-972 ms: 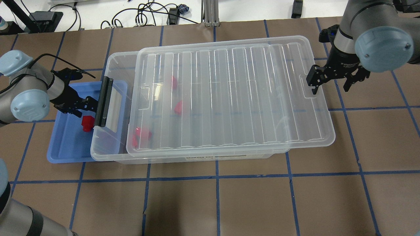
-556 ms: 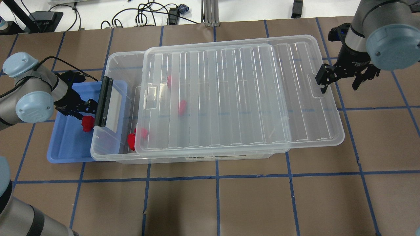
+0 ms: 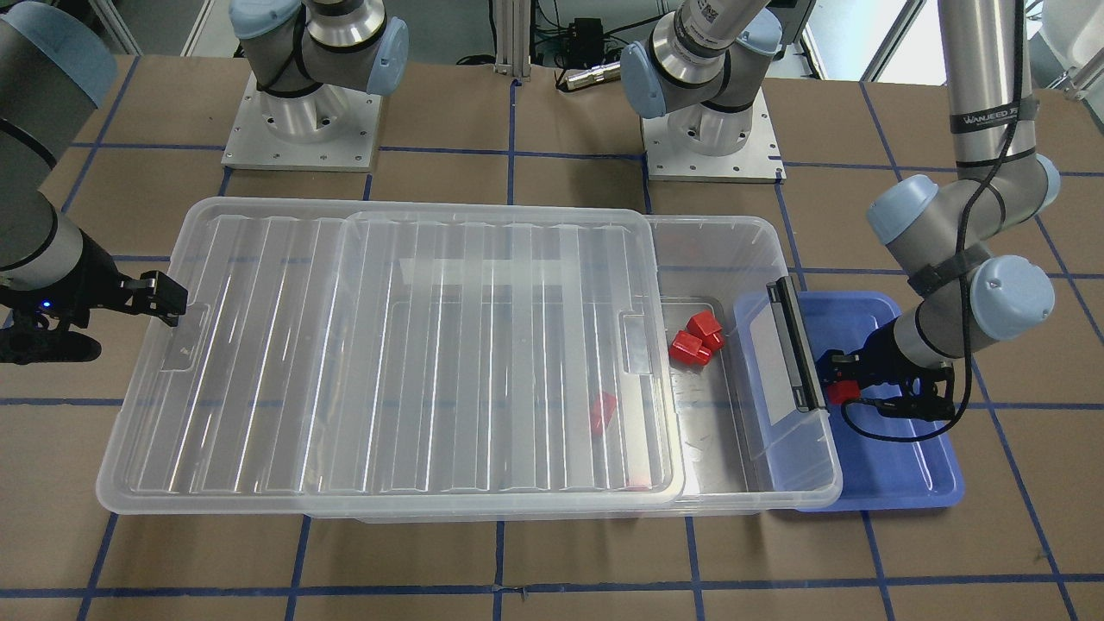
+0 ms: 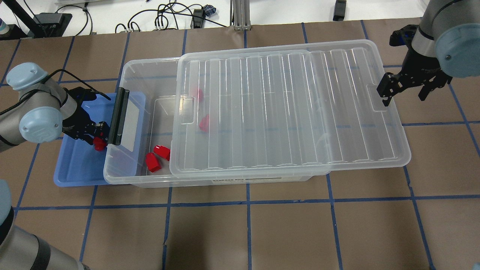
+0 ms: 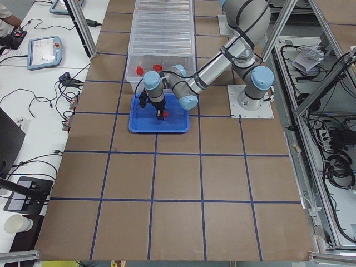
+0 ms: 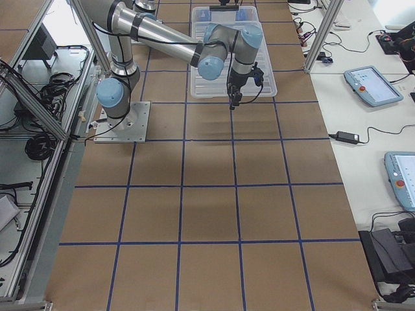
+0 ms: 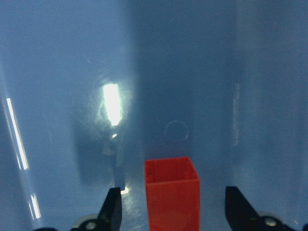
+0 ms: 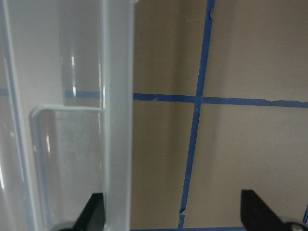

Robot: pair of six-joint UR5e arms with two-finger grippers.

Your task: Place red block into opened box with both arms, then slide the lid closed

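Red plastic, the block (image 4: 99, 144) stands in the blue tray (image 4: 75, 168), just beside the black bar (image 4: 118, 116) at the box's short end. It sits between the spread fingers (image 7: 113, 211) of the left gripper (image 7: 174, 209), with a gap showing on each side.

The clear box (image 4: 112, 167) holds four more red blocks (image 4: 157, 156). Its lid (image 4: 288, 108) sits shifted toward the robot's right, overhanging that end and leaving the left end uncovered.

The right gripper (image 4: 406, 92) is spread wide, with one finger (image 8: 89, 214) at the lid's end notch, inside the raised rim.

A band on the left arm (image 3: 983, 115) reads "WANJEED". The label strip (image 4: 243, 180) on the box's front wall is too small to read.
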